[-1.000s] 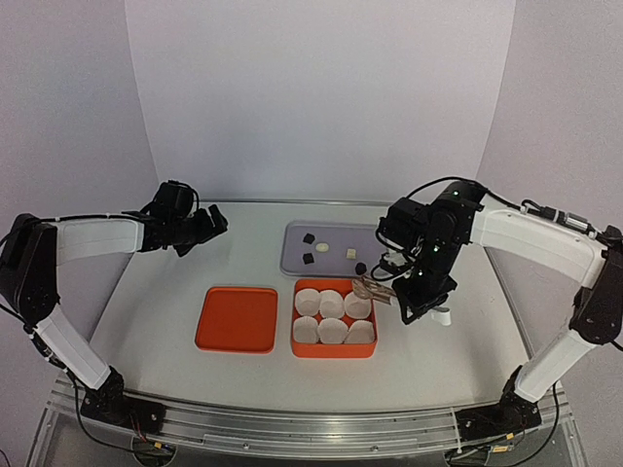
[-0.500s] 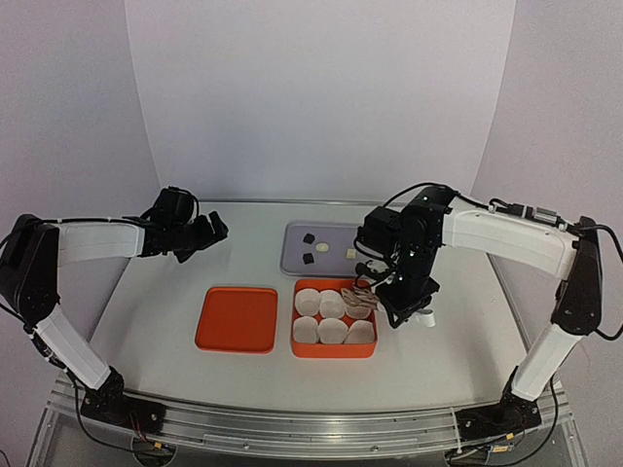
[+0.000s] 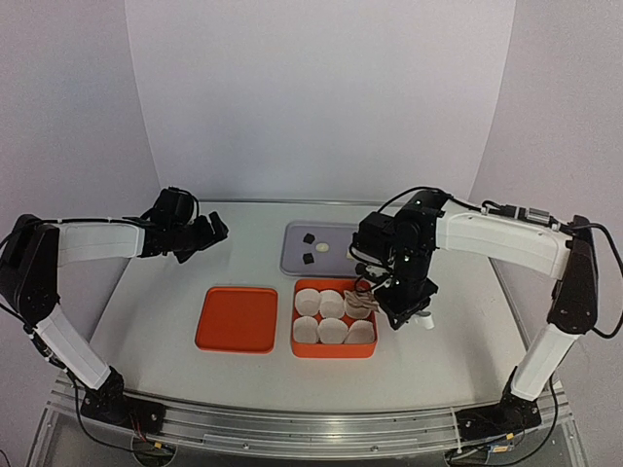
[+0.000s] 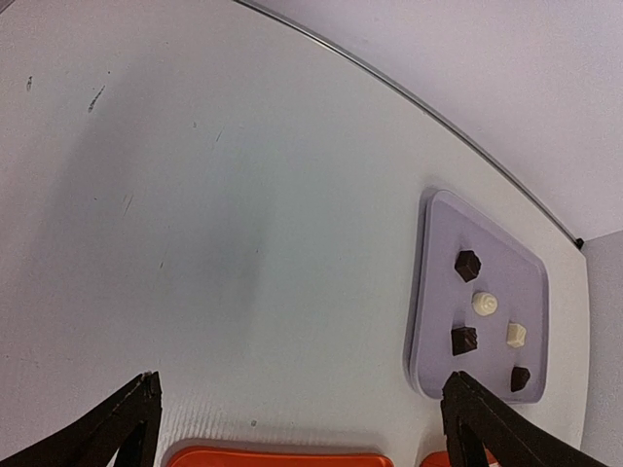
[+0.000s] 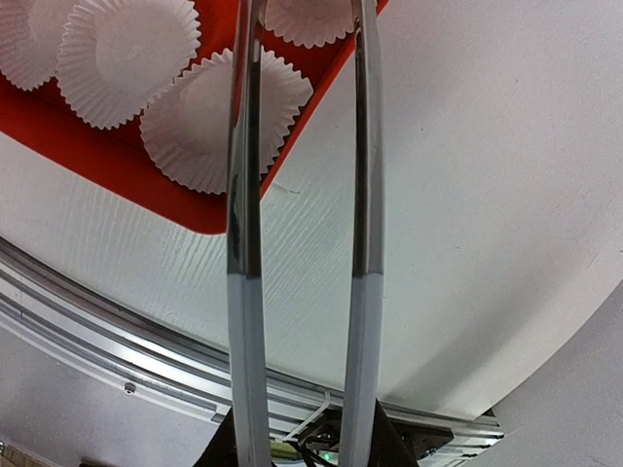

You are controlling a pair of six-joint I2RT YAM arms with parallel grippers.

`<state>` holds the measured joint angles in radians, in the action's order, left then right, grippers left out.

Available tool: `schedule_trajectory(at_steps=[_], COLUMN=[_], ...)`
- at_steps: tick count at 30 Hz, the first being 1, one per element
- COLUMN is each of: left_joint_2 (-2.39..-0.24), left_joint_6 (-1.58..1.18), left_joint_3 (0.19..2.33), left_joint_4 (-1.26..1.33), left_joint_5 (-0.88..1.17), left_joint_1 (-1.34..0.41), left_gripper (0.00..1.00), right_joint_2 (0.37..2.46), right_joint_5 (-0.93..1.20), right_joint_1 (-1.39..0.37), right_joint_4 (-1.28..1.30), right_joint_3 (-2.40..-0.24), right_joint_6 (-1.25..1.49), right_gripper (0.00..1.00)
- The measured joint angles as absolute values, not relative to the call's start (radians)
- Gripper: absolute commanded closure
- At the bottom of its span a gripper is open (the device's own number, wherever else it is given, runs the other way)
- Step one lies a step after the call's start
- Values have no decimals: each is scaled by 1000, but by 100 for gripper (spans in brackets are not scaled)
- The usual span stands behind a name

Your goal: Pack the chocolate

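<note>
Right wrist: tongs (image 5: 243, 195) in right pincer (image 3: 399, 292) cross box (image 5: 88, 146) edge (left pincer (image 4: 302, 389) wide).

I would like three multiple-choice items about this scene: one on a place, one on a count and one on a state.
1. Seen from the top camera, where does the orange lid lie?
A. left of the orange box
B. on top of the box
C. on the lavender tray

2. How many paper cups sit in the box?
A. four
B. six
C. eight

3. How is the left pincer?
A. shut on a chocolate
B. shut on a cup
C. open and empty

Answers:
1 A: the lid lies flat beside the box's left wall.
2 B: the cups fill two rows of three.
3 C: its fingers stand wide apart with nothing between them.
</note>
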<state>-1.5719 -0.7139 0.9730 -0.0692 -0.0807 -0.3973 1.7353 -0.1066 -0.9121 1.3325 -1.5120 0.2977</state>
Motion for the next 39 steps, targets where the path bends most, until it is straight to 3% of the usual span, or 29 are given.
schedule_trajectory(at_steps=[19,34,39], left_joint_2=[-1523,-1501,-1501], left_joint_6=[-715,-715,-715], left_joint_3=[939,933,933], left_joint_4=[-70,-69,-69], left_joint_5=[-81,-91,-94], left_joint_1=[-397,-397,-397], left_gripper=[0,0,0], right_joint_2=[1762,1781,1781], right_joint_5=[-141,-143,-144], right_joint_1=[-922,-922,-922], right_joint_4=[1333,1333,1332], right_joint_3=[-1512,-1514,-1515], right_joint_6=[316,319,324], right_gripper=[99,76,72])
